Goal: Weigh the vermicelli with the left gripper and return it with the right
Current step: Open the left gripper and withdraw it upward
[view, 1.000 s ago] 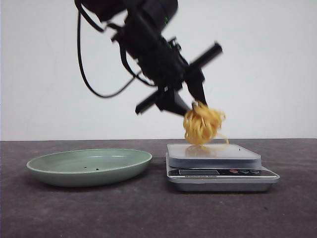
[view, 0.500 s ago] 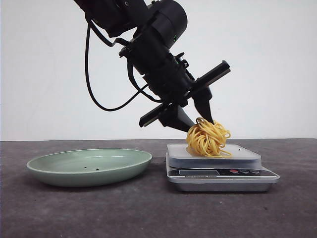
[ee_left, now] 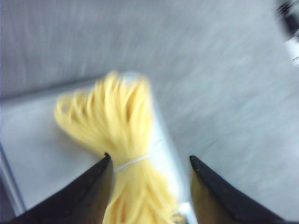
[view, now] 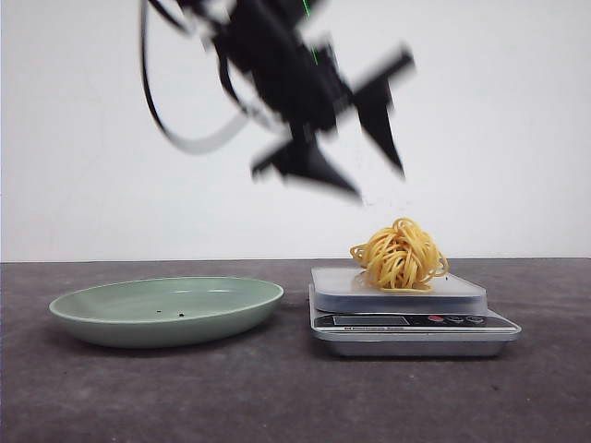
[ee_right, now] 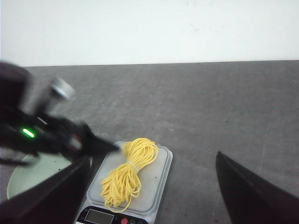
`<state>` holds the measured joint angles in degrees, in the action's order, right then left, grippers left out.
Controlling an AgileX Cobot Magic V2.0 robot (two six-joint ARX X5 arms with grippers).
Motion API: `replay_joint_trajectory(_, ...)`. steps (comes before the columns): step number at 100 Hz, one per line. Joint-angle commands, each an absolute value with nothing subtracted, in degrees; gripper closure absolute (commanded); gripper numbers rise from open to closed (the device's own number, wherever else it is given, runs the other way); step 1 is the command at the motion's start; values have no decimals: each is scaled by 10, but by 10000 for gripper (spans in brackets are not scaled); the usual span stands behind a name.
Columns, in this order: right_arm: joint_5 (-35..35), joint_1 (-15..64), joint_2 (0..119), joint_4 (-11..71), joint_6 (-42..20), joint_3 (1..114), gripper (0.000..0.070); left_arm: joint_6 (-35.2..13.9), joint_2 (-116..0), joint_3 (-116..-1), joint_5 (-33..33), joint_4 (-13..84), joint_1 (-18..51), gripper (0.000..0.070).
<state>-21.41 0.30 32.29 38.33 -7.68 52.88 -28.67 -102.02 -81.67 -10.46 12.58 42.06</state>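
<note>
The vermicelli [view: 399, 257], a yellow nest of strands, lies on the platform of the silver kitchen scale [view: 406, 318]. My left gripper [view: 380, 183] is blurred, open and empty, and hangs well above the vermicelli. In the left wrist view its fingers stand apart [ee_left: 150, 157] over the vermicelli [ee_left: 117, 121], not touching it. My right gripper [ee_right: 152, 156] is open wide and empty, high above the scale [ee_right: 161, 179] and the vermicelli [ee_right: 128, 172]. It does not show in the front view.
A pale green plate [view: 166, 309] sits on the dark table to the left of the scale; its edge also shows in the right wrist view [ee_right: 23, 179]. The left arm [ee_right: 51, 135] with a green light hangs over the plate side of the scale.
My left gripper lowered the vermicelli onto the scale, let it go, and has risen clear of it. The vermicelli now rests on the platform.
</note>
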Motion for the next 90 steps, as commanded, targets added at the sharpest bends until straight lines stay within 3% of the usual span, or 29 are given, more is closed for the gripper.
replay_joint_trajectory(1,-216,4,324,378,-70,541,154,-245,-967,-840,-102,130,419,387)
replay_joint_trajectory(13,-216,4,324,383,-68,541,154,-189,-865,-840,-70,185,417,387)
replay_joint_trajectory(30,-216,4,324,395,-59,541,154,-115,-713,-840,30,287,417,387)
replay_joint_trajectory(60,-216,4,325,392,-52,541,154,-108,-482,-839,117,495,417,390)
replay_joint_trajectory(70,-216,4,325,395,-52,541,155,-128,-418,-833,142,571,417,390)
replay_joint_trajectory(90,-217,4,325,394,-52,541,155,-167,-295,-774,160,601,416,398)
